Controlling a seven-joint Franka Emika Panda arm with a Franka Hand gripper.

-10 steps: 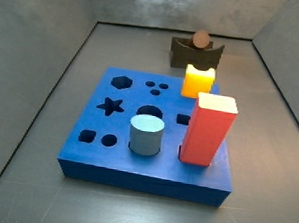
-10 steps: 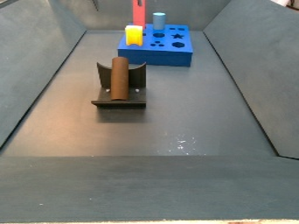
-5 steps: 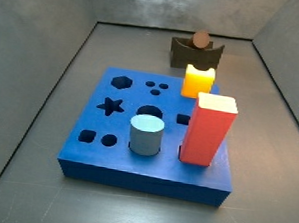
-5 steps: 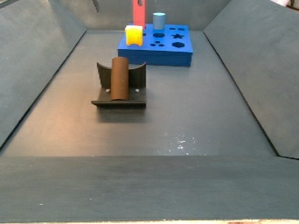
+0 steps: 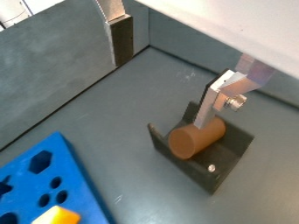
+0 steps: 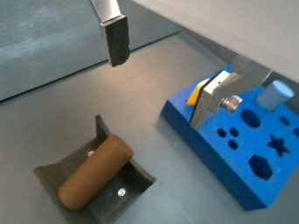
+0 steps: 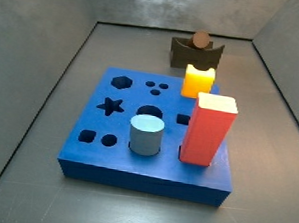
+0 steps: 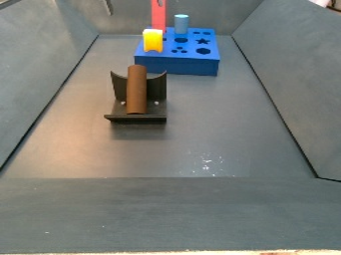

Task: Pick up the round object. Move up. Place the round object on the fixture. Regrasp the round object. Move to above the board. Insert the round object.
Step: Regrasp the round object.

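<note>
The round object point(image 5: 197, 138) point(image 6: 100, 169) is a reddish-brown peg lying in the curved notch of the dark fixture point(image 5: 222, 168) point(image 6: 52, 171). In both side views the round object point(image 7: 200, 38) point(image 8: 135, 88) rests on the fixture point(image 7: 183, 55) point(image 8: 134, 117) with nothing holding it. The blue board point(image 7: 108, 149) point(image 8: 200, 62) point(image 6: 251, 153) point(image 5: 35, 175) lies apart from the fixture. My gripper point(image 5: 173, 70) point(image 6: 163, 70) hangs well above the floor, open, its fingers point(image 5: 122, 39) point(image 6: 114, 39) wide apart with nothing between them. Just a fingertip shows at the top edge of each side view.
On the board stand a yellow-orange notched block point(image 7: 200, 81), a tall red block point(image 7: 210, 128) and a grey-blue cylinder point(image 7: 146, 135). Sloping grey walls point(image 7: 35, 81) point(image 8: 40, 90) enclose the floor on all sides.
</note>
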